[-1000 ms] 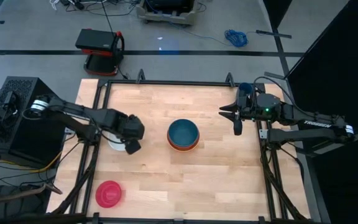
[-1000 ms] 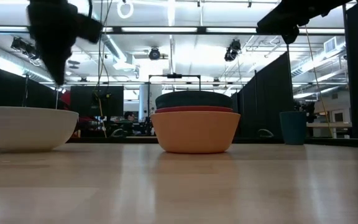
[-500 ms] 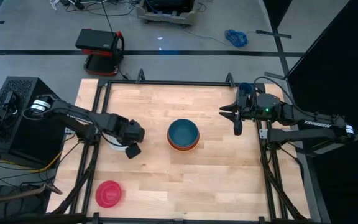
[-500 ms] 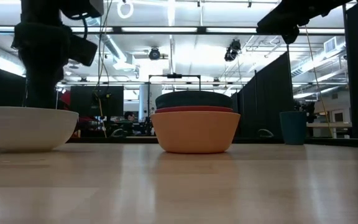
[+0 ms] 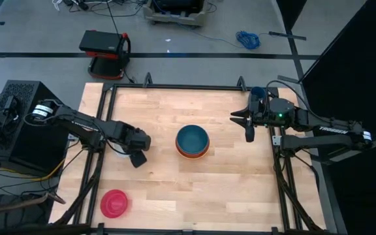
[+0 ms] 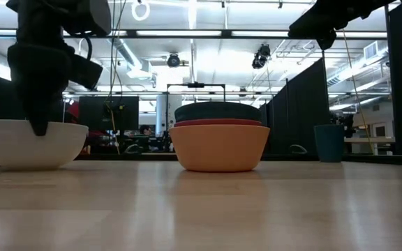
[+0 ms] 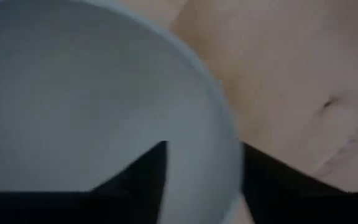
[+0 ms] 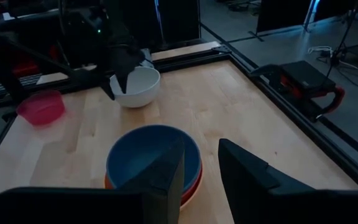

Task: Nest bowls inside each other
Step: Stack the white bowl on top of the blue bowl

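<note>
1. The left end effector (image 5: 138,158) is down at the white bowl (image 6: 32,143) on the table's left side. In the left wrist view one dark finger (image 7: 143,180) is inside the bowl and the other is outside its wall, so the rim sits between them. Whether they already press the wall I cannot tell.
2. The white bowl stands upright on its base, mouth up, plain and round with a shallow curved wall. From above it is mostly hidden under the left arm.
3. Near the middle of the table (image 5: 227,183) is a stack of three nested bowls, all upright with their mouths up: the orange bowl (image 6: 220,148) at the bottom, the red bowl (image 6: 220,123) showing only as a thin band, and the teal-blue bowl (image 5: 192,139) on top.
4. The magenta-pink bowl (image 5: 114,203) sits alone near the front left corner of the table, well apart from the others.
5. The right end effector (image 5: 249,128) hangs above the table's right side, well apart from the stack, its fingers a narrow gap apart and holding nothing.
</note>
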`<action>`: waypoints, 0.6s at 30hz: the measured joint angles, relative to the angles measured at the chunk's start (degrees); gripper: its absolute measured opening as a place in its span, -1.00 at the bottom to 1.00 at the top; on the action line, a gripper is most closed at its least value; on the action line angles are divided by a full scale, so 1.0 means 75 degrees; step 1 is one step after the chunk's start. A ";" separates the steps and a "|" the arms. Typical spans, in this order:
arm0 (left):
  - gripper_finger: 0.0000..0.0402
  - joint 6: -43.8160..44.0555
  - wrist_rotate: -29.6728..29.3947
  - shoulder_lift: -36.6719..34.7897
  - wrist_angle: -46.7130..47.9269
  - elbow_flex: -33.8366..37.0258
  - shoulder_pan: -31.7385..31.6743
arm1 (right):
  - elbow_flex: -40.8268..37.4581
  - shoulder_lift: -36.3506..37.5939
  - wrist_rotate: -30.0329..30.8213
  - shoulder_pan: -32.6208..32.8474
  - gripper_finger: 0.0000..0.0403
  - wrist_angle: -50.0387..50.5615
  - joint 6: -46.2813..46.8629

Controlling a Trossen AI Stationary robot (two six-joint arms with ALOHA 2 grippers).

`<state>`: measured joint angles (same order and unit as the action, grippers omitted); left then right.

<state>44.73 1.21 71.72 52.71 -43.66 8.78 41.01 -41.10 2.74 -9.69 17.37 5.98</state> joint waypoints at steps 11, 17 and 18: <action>-0.99 -0.0330 0.0065 0.0000 0.0102 -0.0290 0.0000 | 0.0000 0.0000 -0.0003 0.0000 -0.57 0.0003 0.0052; -1.00 -0.1698 -0.0722 0.0221 0.0137 -0.1810 0.0000 | 0.0000 0.0000 -0.0002 -0.0002 -0.57 -0.0003 0.0056; -1.00 -0.1958 -0.0852 0.0268 0.0132 -0.2080 0.0000 | 0.0000 0.0000 -0.0002 -0.0002 -0.57 -0.0003 0.0056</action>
<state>30.05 -5.18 73.73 53.70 -59.26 8.77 41.01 -41.10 2.73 -9.71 17.34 6.40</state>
